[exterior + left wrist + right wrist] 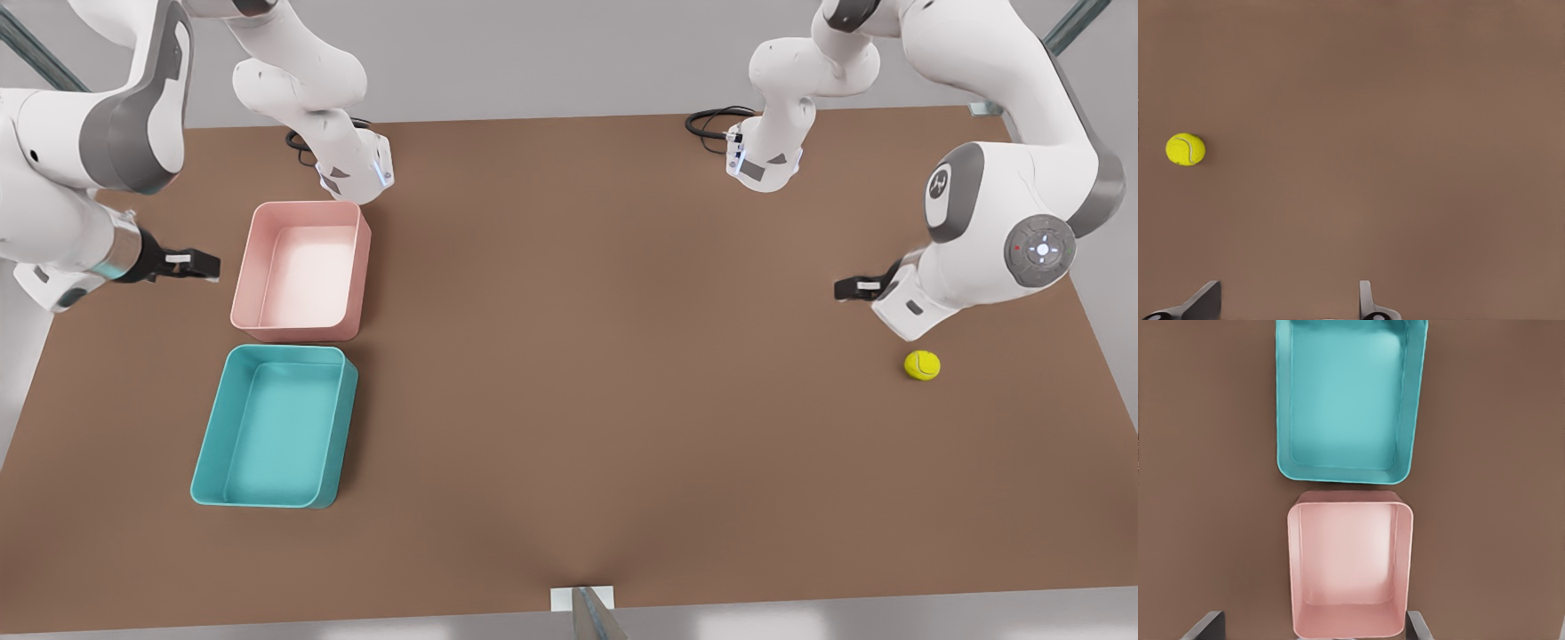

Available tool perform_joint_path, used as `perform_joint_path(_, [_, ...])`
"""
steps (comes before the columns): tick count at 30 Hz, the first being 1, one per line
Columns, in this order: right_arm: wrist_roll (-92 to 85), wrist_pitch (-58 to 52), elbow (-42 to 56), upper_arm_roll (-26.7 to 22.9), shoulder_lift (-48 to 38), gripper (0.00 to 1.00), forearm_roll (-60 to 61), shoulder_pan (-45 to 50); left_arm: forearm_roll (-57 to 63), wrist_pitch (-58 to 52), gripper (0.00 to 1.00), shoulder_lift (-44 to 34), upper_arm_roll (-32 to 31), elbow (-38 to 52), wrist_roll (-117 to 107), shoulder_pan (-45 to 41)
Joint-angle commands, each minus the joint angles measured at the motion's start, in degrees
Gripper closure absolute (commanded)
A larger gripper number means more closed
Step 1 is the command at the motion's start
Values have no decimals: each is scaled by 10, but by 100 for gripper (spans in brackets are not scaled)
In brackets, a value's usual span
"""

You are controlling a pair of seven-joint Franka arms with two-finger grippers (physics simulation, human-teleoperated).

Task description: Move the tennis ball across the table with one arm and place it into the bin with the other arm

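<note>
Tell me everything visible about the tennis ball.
The tennis ball is small, round and bright yellow-green, with a faint curved seam that shows in the left wrist view. It looks fuzzy and matte. It rests alone on the bare brown table, near the front view's right edge, far from both tubs. Nothing touches it but the tabletop. The left gripper hangs close by with its jaws open, not over the ball.

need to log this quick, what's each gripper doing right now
Left gripper: open, holding nothing, near the tennis ball.
Right gripper: open, holding nothing, beside the pink tub.
</note>
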Motion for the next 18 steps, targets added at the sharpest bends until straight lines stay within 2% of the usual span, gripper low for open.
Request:
perform_joint_path(1, [-21,89,-1,0,0,0,-1,-2,-1,92,0,-1,0,0,-77,1])
perform_joint_path(2, [-19,89,-1,0,2,0,-2,-2,-1,92,0,-2,0,0,-77,1])
perform_joint_path(3, [-18,84,-2,-6,18,0,0,5,-1,91,16,-1,1,-1,-65,2])
perform_joint_path(4, [-19,70,2,-6,24,0,0,5,3,95,61,3,4,-13,2,11])
perform_joint_path(5, [-16,68,4,0,21,0,0,6,17,118,79,9,12,-29,31,21])
perform_joint_path(7, [-15,55,7,0,22,0,5,11,25,174,79,25,41,-67,277,48])
perform_joint_path(8, [-12,59,8,0,23,0,12,11,47,250,79,35,62,-93,545,81])
perform_joint_path(9, [-13,63,6,-4,27,0,29,1,50,269,79,52,64,-100,647,105])
perform_joint_path(11, [-15,61,4,-4,27,0,37,-5,60,377,79,62,79,-133,915,121])
perform_joint_path(12, [-21,62,0,-5,40,0,37,-10,96,395,79,73,82,-147,971,128])
perform_joint_path(15, [-21,84,2,-5,52,0,41,-10,104,475,79,95,82,-170,1258,154])
perform_joint_path(18, [-22,79,1,-5,50,0,41,-13,104,522,79,114,82,-196,1350,185])
